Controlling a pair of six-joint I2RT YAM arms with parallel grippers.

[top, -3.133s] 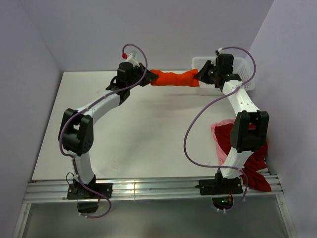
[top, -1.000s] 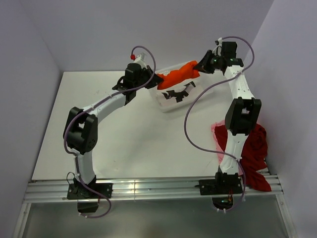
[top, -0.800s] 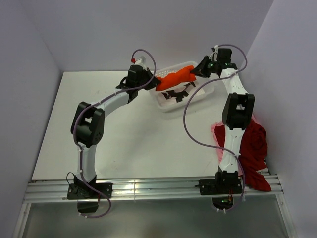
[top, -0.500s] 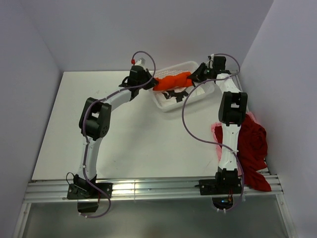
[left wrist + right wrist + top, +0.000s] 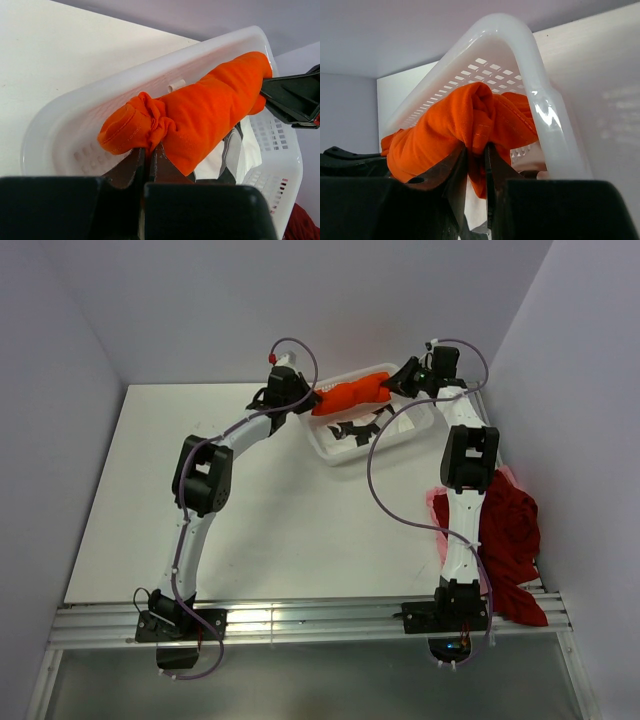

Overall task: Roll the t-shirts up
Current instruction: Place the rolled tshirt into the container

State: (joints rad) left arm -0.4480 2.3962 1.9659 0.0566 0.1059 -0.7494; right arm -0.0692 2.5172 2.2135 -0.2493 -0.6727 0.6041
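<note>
A rolled bright orange t-shirt (image 5: 352, 393) hangs stretched between both grippers over the white mesh basket (image 5: 425, 423) at the table's back. My left gripper (image 5: 312, 400) is shut on the roll's left end (image 5: 150, 125). My right gripper (image 5: 397, 383) is shut on its right end (image 5: 480, 120), close to the basket's far rim (image 5: 540, 110). Dark red and pale pink t-shirts (image 5: 510, 530) lie heaped at the table's right edge behind the right arm.
The basket (image 5: 287, 165) holds a white and black cloth (image 5: 355, 430) under the orange roll. Side walls stand close on the left and right, a back wall right behind the basket. A metal rail runs along the near edge.
Both grippers carried the orange roll back and down over the basket. The basket now sits left of where it stood three seconds ago. Both arms have stretched further.
</note>
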